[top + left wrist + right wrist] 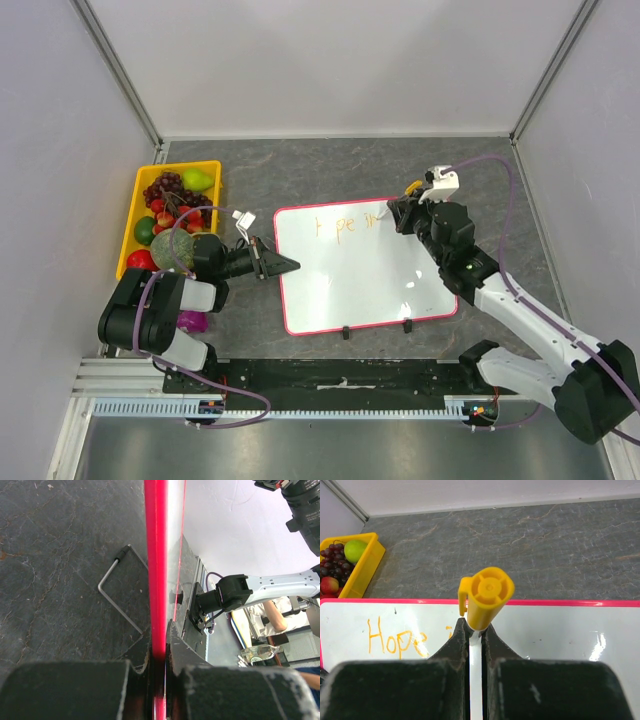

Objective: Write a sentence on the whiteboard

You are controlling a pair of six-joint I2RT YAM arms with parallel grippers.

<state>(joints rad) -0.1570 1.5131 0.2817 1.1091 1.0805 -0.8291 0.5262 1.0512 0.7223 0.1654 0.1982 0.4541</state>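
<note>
From above: large glossy white whiteboard (365, 285) with thin pink-red frame stands propped at a slant mid-table on grey stone-look table (300, 170); my left gripper (288, 265) at its left edge, my right gripper (398, 215) over its far right part; thin orange handwritten sentence (345, 227) along far side, incomplete
Left wrist: fingers clamped on red frame, board edge-on between them
Right wrist: fingers clenched round yellow plastic marker (487, 592), cap end toward camera; "Hope" legible at left; yellow fruit tray (362, 565) beyond board's corner
</note>
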